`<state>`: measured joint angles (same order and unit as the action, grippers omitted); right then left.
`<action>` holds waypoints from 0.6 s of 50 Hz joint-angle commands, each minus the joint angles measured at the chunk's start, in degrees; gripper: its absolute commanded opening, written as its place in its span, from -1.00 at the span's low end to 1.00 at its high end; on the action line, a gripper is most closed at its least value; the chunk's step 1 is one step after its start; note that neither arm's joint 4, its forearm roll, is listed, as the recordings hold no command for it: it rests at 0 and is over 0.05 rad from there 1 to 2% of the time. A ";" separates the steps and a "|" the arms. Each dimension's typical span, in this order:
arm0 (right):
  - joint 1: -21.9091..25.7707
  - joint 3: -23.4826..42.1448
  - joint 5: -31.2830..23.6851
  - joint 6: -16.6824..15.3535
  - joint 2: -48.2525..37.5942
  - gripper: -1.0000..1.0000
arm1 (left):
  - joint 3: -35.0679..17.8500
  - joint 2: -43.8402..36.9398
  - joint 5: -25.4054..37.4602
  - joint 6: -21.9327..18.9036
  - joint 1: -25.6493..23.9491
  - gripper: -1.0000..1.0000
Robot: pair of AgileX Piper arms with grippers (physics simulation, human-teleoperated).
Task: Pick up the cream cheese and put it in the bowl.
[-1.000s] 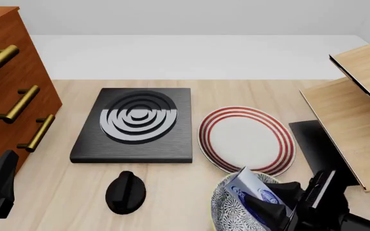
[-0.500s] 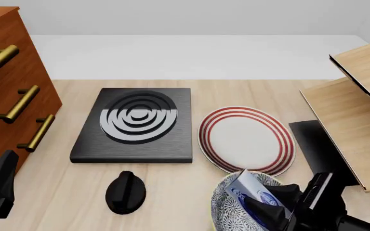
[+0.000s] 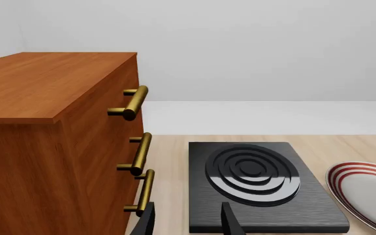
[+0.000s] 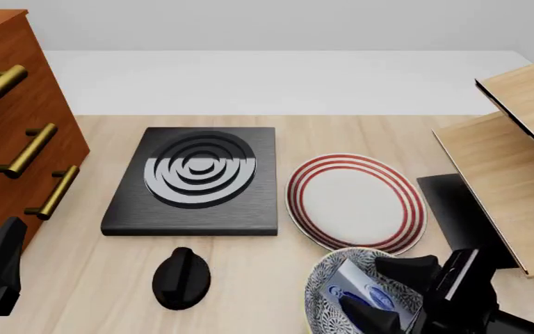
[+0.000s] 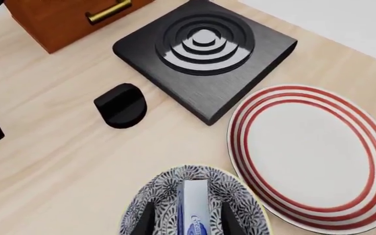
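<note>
While parked at the near right corner of the table, right gripper (image 4: 389,293) spread wide above the bowl (image 4: 321,284), fingers (image 5: 230,221) either side of the cream cheese (image 4: 352,291) with gaps showing, nothing grasped. Cream cheese lying inside the bowl, tilted, one end up against the far wall, dark blue logo facing up. Bowl sitting just beside the red-ringed plate (image 4: 358,200), rims near or touching; cannot tell which. Left gripper (image 3: 188,221) low at the near left edge, fingers apart, empty, pointing past the wooden drawer cabinet (image 4: 12,125) toward the black stove plate (image 4: 197,179). Black knob (image 4: 181,277) resting on the bare wood near the front edge, just ahead of the stove plate. Light wooden shelf unit (image 4: 517,167) at the right edge, dark mat (image 4: 452,209) beneath it.
</note>
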<state>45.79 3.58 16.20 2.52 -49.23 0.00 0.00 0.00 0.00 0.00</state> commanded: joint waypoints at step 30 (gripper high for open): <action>0.39 7.80 -17.84 -1.43 14.33 1.00 | 0.00 0.00 0.00 0.00 0.00 1.00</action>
<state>46.03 8.34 4.72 1.85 -39.76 0.00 0.00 0.00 0.00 0.00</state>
